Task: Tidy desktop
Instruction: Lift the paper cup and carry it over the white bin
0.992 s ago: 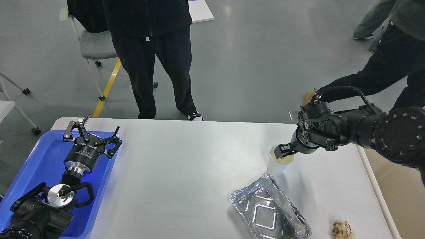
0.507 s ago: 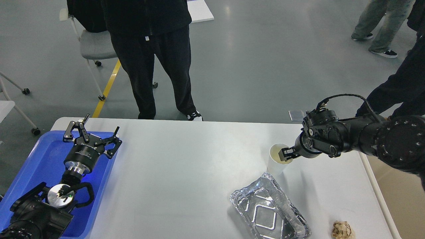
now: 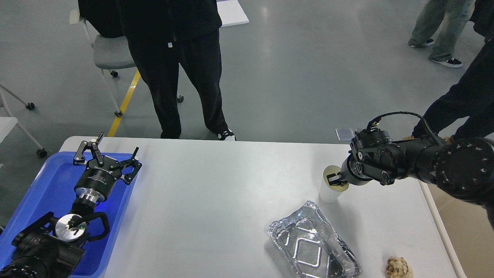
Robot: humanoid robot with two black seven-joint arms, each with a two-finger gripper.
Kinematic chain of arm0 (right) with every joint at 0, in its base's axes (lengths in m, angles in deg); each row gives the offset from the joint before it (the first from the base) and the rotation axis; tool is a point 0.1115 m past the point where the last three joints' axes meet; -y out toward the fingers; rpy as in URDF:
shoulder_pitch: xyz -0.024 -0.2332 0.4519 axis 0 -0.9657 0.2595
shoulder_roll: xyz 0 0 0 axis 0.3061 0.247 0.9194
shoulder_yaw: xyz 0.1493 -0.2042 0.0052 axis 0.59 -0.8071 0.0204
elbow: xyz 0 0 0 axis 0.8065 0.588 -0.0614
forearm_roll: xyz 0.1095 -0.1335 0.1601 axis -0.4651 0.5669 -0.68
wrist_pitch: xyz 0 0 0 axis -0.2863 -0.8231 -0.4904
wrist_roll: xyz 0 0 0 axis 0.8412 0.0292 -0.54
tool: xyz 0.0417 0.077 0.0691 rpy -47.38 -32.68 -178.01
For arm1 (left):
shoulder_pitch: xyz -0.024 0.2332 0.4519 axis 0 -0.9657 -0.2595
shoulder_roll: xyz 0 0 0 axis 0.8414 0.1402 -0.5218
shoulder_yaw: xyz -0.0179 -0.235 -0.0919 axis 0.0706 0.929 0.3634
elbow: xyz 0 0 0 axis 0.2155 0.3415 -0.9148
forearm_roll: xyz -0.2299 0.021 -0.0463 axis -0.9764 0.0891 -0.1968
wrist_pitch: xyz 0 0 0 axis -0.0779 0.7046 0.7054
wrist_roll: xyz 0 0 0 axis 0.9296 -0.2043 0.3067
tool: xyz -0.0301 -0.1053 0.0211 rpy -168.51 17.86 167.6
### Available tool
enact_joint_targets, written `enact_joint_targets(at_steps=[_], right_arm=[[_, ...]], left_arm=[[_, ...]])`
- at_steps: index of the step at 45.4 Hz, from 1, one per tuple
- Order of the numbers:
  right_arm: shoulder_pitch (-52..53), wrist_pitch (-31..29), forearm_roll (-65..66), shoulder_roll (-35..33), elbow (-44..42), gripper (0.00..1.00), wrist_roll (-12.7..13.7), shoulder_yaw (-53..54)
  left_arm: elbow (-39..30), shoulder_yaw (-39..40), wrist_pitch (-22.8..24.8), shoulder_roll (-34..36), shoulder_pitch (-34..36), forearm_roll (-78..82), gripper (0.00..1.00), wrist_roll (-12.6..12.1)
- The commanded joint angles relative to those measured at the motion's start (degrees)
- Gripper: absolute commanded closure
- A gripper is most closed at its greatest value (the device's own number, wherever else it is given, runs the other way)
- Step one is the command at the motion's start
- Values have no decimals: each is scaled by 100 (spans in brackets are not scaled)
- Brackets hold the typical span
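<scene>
The white desktop (image 3: 216, 193) fills the lower half of the head view. My right gripper (image 3: 334, 180) is shut on the rim of a white paper cup (image 3: 329, 194) at the right side of the desktop; the cup leans a little. A crinkled foil tray (image 3: 312, 247) lies in front of the cup, and a crumpled brown paper ball (image 3: 397, 267) lies at the front right. My left gripper (image 3: 106, 154) is open and empty above the far end of the blue tray (image 3: 46, 185).
A person in black (image 3: 173, 58) stands at the far table edge, beside a grey chair (image 3: 110, 52). Another person's dark leg shows at the right. A beige bin (image 3: 463, 227) sits past the right table edge.
My right gripper has moved down slightly and closed on the rim of the cup. The person's leg at right has drawn back. The left arm has not moved.
</scene>
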Motion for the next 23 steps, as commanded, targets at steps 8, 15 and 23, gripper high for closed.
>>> enact_joint_targets(at_steps=[8, 15, 23], right_arm=[[785, -590, -87, -248, 464, 100, -1, -59], [1408, -757, -104, -538, 965, 100, -1, -121], [2349, -1188, -236, -925, 1563, 100, -1, -375]], left_arm=[[0, 0, 0, 0, 0, 8, 0, 0], [0, 0, 0, 0, 0, 8, 0, 0], [0, 0, 0, 0, 0, 8, 0, 0]])
